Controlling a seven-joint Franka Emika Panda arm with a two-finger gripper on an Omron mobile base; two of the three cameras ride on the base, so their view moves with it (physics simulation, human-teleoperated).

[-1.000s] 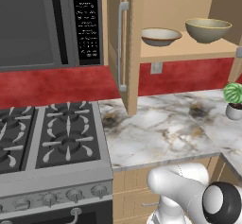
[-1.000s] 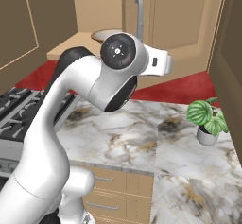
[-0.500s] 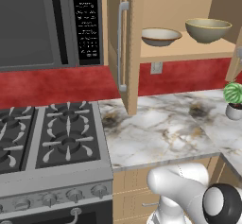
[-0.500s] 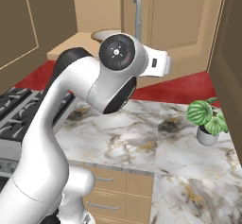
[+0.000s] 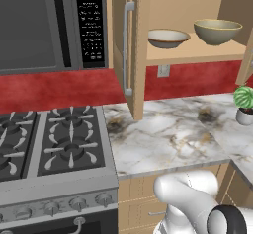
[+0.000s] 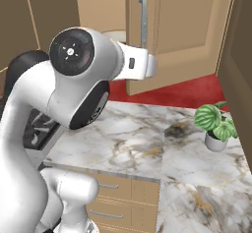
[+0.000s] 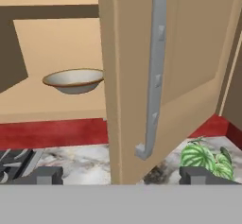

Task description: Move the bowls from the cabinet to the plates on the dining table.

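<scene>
The cabinet (image 5: 197,55) stands open, its door (image 5: 132,65) swung out toward me. On its shelf sit the two bowls: a wide shallow cream one (image 5: 168,37) and a deeper olive-beige one (image 5: 217,30) to its right. In the hand view the shallow bowl (image 7: 73,80) sits left of the open door (image 7: 132,76), whose long grey handle (image 7: 156,72) hangs close ahead. My gripper (image 7: 124,176) is open wide and empty, with the door's lower edge just beyond the gap between its fingertips (image 7: 45,175). The plates and the dining table are out of view.
A small white pot with a green plant (image 5: 243,103) stands on the marble counter (image 5: 168,134) at the right. The gas stove (image 5: 54,144) and microwave (image 5: 49,25) lie to the left. Another tan cabinet door (image 6: 187,30) is open at the right.
</scene>
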